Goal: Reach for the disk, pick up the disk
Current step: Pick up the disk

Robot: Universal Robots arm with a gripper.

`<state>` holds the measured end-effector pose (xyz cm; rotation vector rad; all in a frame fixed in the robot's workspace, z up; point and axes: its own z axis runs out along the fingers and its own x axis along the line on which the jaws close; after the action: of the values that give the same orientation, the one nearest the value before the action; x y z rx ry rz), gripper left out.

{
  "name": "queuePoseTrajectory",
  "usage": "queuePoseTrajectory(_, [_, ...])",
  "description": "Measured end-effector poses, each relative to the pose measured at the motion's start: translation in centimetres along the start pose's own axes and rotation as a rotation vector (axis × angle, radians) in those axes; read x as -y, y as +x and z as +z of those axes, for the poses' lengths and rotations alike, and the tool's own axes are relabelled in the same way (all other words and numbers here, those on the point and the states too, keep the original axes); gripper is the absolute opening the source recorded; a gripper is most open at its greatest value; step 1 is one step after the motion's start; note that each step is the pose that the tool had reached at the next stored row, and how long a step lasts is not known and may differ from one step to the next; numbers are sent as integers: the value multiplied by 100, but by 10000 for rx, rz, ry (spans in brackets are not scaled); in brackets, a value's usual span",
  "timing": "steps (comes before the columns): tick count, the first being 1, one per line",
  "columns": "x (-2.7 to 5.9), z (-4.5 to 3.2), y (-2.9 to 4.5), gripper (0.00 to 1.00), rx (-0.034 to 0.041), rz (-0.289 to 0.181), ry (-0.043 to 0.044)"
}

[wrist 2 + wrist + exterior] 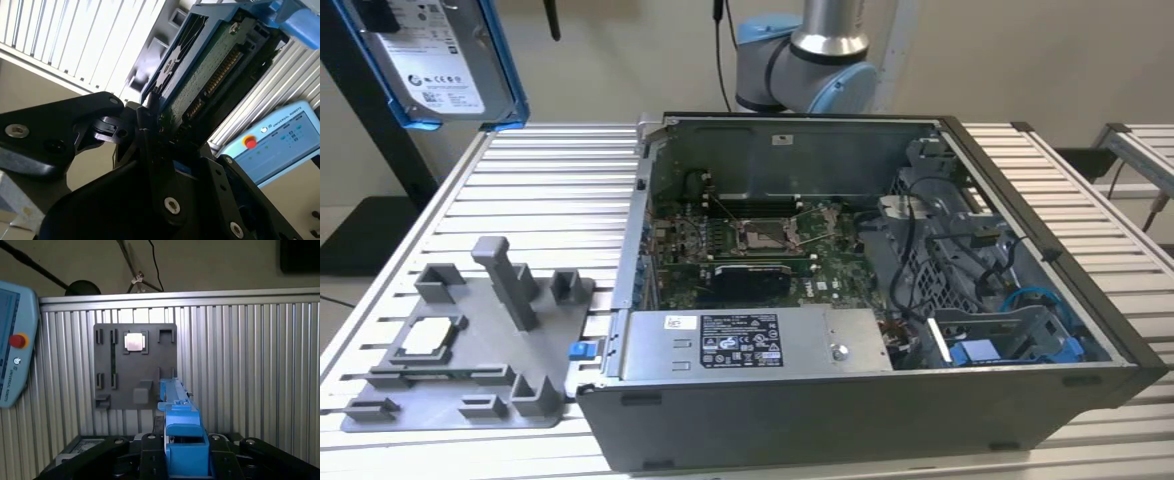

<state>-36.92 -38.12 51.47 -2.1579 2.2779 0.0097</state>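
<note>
Soft, even light fills the exterior view: the desk [540,170] is bright, shadows are faint, and the inside of the case [787,160] is darker. In the second wrist view the desk slats beyond the fingers [147,145] glare to white and blur. The black fingers are dark and out of focus, and the disk [210,65] between them is dim.

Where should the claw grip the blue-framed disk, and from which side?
Take one end, coming in along its length, and pinch across the thin thickness so both broad flat faces are pressed. The disk is a flat slab, and the claw is shut on it that way: in the first wrist view its blue frame sits edge-on between the fingers.
</note>
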Motion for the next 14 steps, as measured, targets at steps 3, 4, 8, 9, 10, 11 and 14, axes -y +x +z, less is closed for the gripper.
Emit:
queuePoseTrajectory(3, [33, 0, -2, 0, 1, 1, 0])
queuePoseTrajectory(4, [46, 0, -3, 0, 1, 0, 0])
queuePoseTrajectory(8, [91, 0, -5, 0, 0, 0, 0])
queuePoseTrajectory(9, [102, 0, -6, 0, 0, 1, 0])
queuePoseTrajectory(10, [115, 0, -6, 0, 0, 0, 0])
queuePoseTrajectory(11, [128, 0, -7, 0, 0, 0, 1])
queuePoseTrajectory(14, [164, 0, -9, 0, 0, 0, 0])
